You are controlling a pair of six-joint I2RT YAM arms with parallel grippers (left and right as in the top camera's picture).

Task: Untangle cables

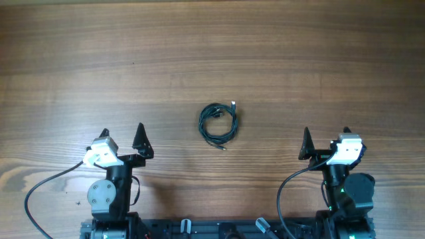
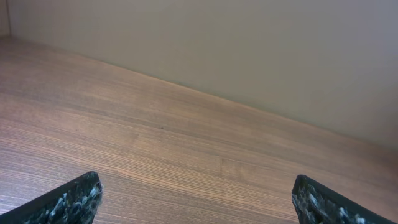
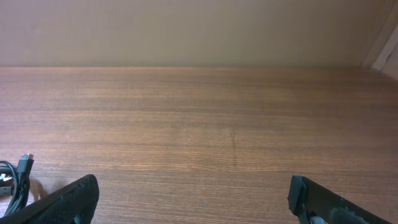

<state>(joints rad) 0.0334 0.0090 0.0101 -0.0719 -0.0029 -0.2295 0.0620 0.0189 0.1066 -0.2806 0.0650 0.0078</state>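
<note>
The cables (image 1: 218, 123) lie as one small dark coil with tiny silver tips in the middle of the wooden table. Part of the coil and one connector tip also show at the left edge of the right wrist view (image 3: 15, 177). My left gripper (image 1: 122, 137) is open and empty at the front left, well apart from the coil; in the left wrist view (image 2: 198, 196) only bare wood lies between its fingers. My right gripper (image 1: 326, 137) is open and empty at the front right, and the right wrist view (image 3: 193, 196) shows bare wood between its fingers.
The wooden table (image 1: 212, 53) stretches wide behind the coil. Thicker black arm cables (image 1: 40, 189) loop by the left base and by the right base (image 1: 285, 189). A plain wall (image 2: 249, 43) stands behind the table's far edge.
</note>
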